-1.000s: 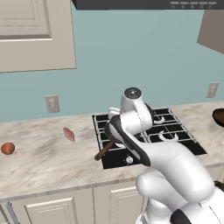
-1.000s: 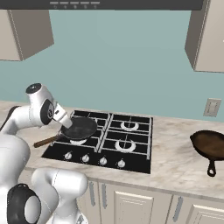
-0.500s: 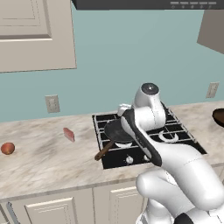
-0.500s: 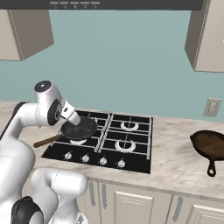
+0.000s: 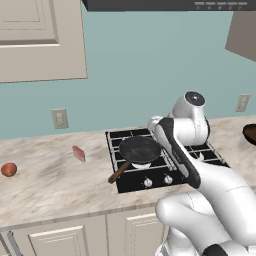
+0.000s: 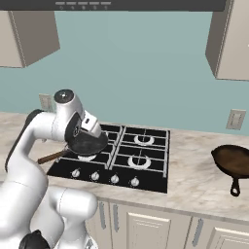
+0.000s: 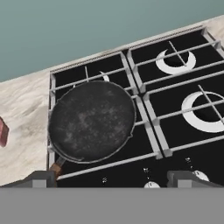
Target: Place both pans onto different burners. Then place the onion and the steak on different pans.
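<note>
Centrally, the marbled bench (image 5: 50,185) carries a black four-burner cooktop (image 6: 146,160). On its front-left burner sits the black pan (image 7: 91,120), its brown wooden handle (image 5: 119,173) reaching out over the bench. The reddish-brown pan (image 6: 234,161) rests on the bench well right of the cooktop. Left of the cooktop lie the steak (image 5: 78,153) and, farther left, the onion (image 5: 8,169). The gripper (image 7: 111,178) hangs above the cooktop's front edge, jaws fully spread and empty.
</note>
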You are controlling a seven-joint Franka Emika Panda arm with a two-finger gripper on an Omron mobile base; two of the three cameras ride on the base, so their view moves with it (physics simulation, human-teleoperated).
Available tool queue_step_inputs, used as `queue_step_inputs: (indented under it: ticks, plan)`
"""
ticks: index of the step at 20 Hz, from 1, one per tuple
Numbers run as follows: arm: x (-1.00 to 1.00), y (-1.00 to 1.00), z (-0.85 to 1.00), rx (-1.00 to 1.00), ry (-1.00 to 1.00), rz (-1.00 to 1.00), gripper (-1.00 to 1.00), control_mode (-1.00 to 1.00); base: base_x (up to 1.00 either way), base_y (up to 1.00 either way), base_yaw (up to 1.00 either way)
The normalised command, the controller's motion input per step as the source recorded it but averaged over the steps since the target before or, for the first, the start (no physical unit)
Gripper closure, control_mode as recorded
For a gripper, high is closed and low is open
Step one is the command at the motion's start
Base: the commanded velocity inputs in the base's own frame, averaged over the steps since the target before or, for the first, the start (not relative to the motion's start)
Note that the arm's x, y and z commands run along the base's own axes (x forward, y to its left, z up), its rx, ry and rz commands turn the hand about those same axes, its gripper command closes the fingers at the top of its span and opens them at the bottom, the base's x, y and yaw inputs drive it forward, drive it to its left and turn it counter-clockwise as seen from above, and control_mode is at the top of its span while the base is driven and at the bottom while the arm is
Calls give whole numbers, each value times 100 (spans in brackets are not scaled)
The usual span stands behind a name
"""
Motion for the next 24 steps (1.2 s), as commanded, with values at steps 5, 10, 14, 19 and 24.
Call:
queue_step_inputs:
  ticks: [5, 10, 14, 19, 24]
  plan:
    - [-23, -40, 9, 0, -1, 8, -100, -100, 0, 0, 0]
    - [-16, -43, 4, 0, 0, 7, -100, -100, 0, 0, 0]
    - [-12, -41, 6, 0, 0, 7, -100, -100, 0, 0, 0]
    - [-8, -41, 4, 0, 0, 6, -100, -100, 0, 0, 0]
    - [-4, -43, 1, 0, -1, 8, -100, -100, 0, 0, 0]
